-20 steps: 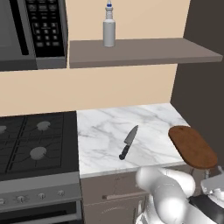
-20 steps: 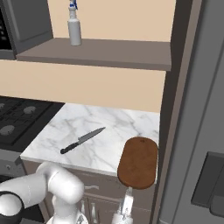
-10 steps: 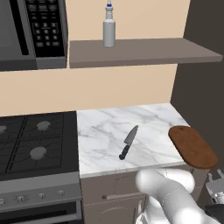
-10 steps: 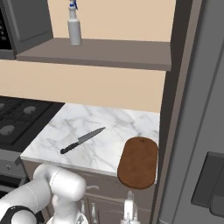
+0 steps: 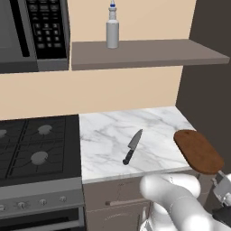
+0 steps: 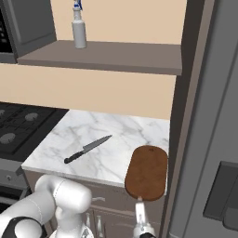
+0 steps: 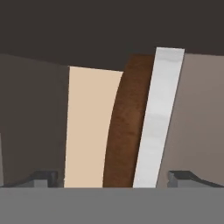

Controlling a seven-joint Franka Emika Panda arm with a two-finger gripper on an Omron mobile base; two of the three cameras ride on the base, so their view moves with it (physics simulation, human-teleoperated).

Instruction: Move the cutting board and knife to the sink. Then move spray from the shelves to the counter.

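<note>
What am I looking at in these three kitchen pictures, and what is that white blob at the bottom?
The white blob is a robot arm in a simulated kitchen. Two pictures come from cameras on its base, behind it to the left and right. The third comes from a camera on its hand. The open gripper holds nothing and sits just below the cutting board, which overhangs the counter edge; the hand view shows the board edge-on between the fingertips. A knife lies on the marble beside it. A spray bottle stands on the shelves above.
</note>
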